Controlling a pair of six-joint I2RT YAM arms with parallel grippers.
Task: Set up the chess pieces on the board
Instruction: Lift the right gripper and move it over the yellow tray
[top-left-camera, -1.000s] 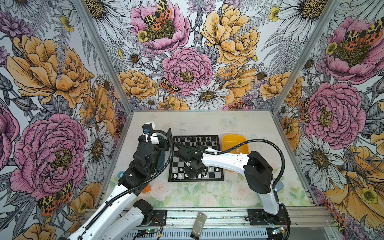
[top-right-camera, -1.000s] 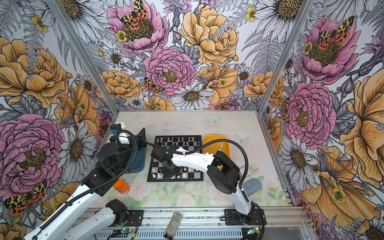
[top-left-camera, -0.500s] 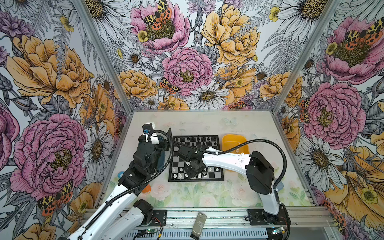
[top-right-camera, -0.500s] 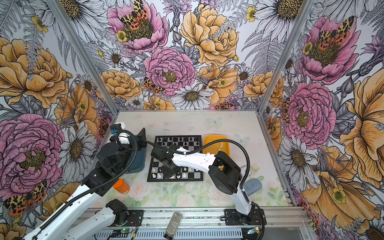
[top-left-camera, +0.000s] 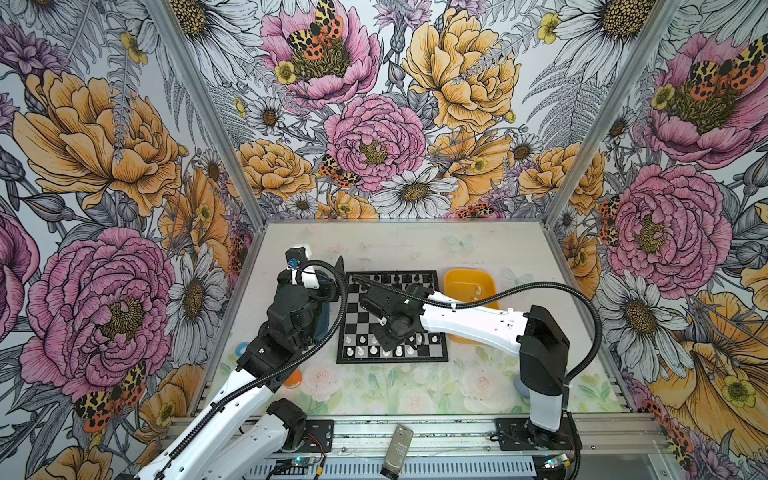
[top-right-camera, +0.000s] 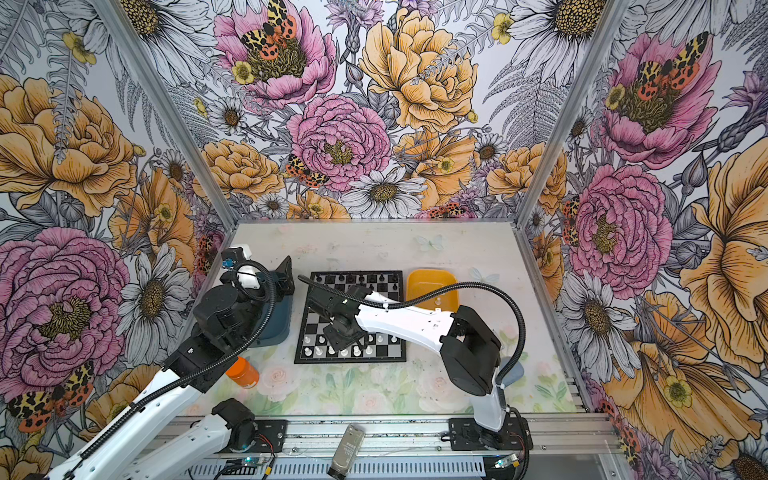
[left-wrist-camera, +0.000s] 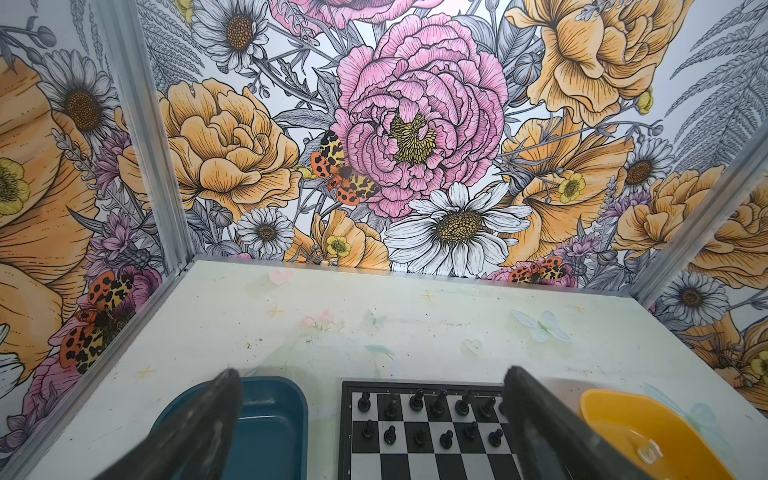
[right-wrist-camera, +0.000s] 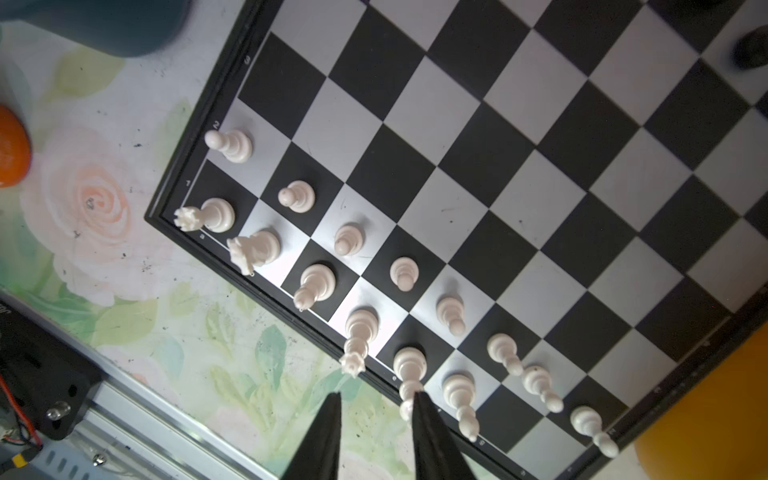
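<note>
Robotics lab test cell, built as a small three-walled booth around a tabletop.

Two white-and-black robot arms, the left arm (top-left-camera: 232, 409) and the right arm (top-left-camera: 469, 326), are bolted by black base plates to a bare aluminium rail (top-left-camera: 436, 434) along the open front. Corrugated black cable hoses (top-left-camera: 540, 284) and a small wired electronics board (top-left-camera: 559, 460) are in plain sight. Slim aluminium posts (top-left-camera: 212, 124) hold flat wall panels (top-left-camera: 374, 137) printed with outsized pink and orange flowers, daisies and moths. The tabletop (top-left-camera: 395, 249) has a paler, scuffed flower print. On it sit staged props: a chessboard (top-left-camera: 352, 318), a blue tray (left-wrist-camera: 274, 424) and a yellow tray (top-left-camera: 468, 286).
</note>
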